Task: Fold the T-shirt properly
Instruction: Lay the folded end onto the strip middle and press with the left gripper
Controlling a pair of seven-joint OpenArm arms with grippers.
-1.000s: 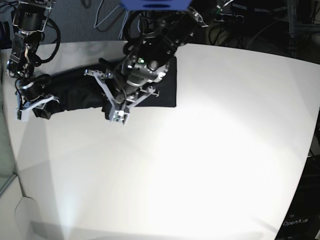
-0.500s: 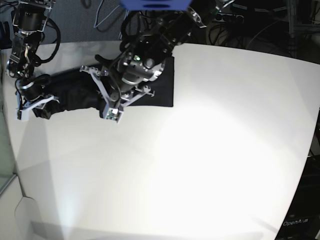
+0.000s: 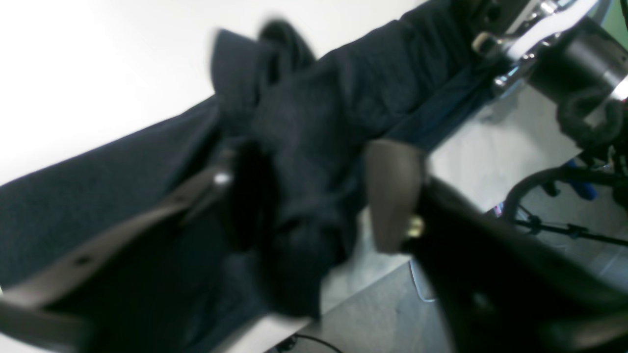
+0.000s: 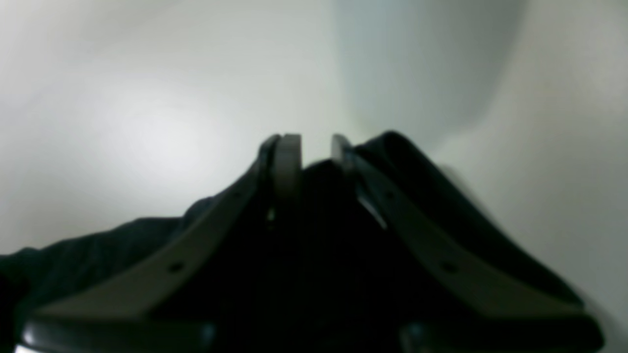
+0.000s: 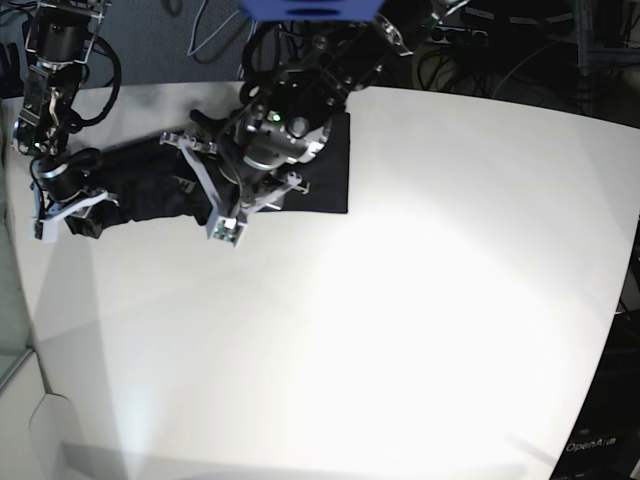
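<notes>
The black T-shirt (image 5: 325, 175) lies bunched along the far left of the white table (image 5: 400, 320). My left gripper (image 5: 197, 187) hovers over its middle. In the left wrist view the left gripper (image 3: 306, 171) is open, its fingers (image 3: 392, 196) wide apart, with a crumpled fold of the T-shirt (image 3: 319, 113) lying between them. My right gripper (image 5: 65, 213) sits at the shirt's left end. In the right wrist view the right gripper (image 4: 316, 147) is shut on dark cloth, and more of the T-shirt (image 4: 98, 245) trails to the lower left.
Cables and dark equipment (image 5: 470, 40) crowd the space behind the table. The table's left edge (image 5: 25, 300) runs close to my right arm. The right arm's wrist (image 3: 564, 49) shows at the top right of the left wrist view, beyond the shirt.
My left gripper has shifted a little left and back over the shirt, and its jaws have spread apart. The right arm has stayed where it was.
</notes>
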